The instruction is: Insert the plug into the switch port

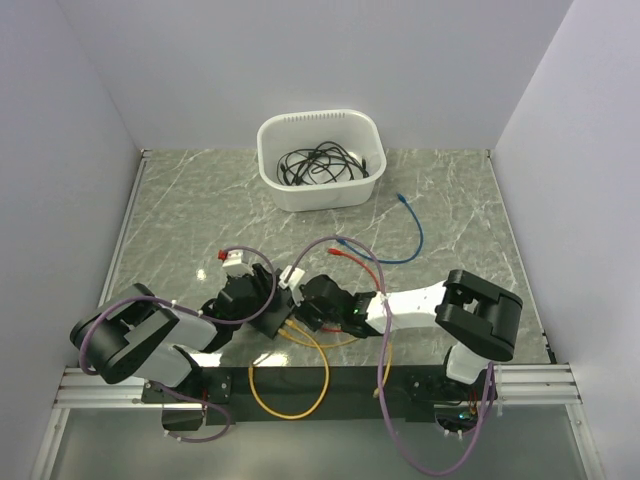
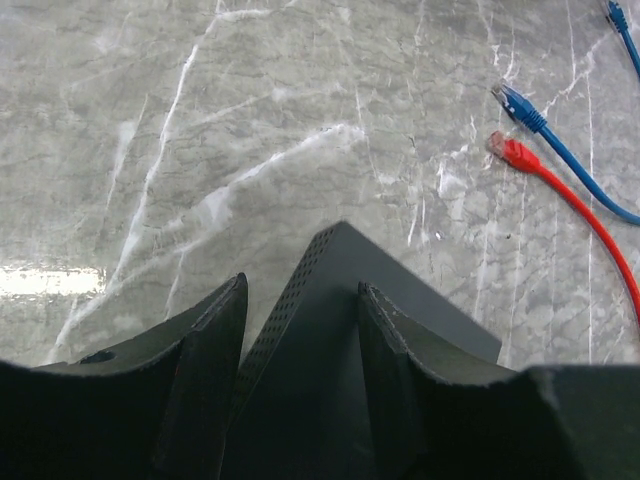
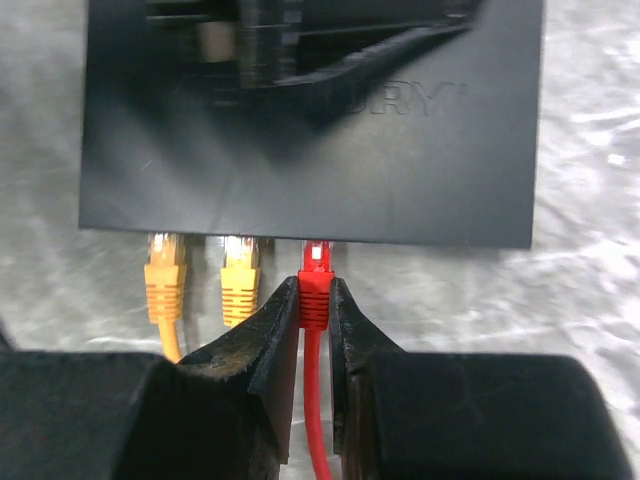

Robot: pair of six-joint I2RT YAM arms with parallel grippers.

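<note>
The bench is a grey-green marbled slab, with a white tub of tangled black cables standing at its far edge near the middle. A blue cable curves across the right half, and one of its ends lies just beside the loose end of a red cable, both flat on the stone. At the near middle lies a flat black box, with two yellow plugs and a red plug at one long edge, and a yellow cable loops out past the bench's near edge.
</note>
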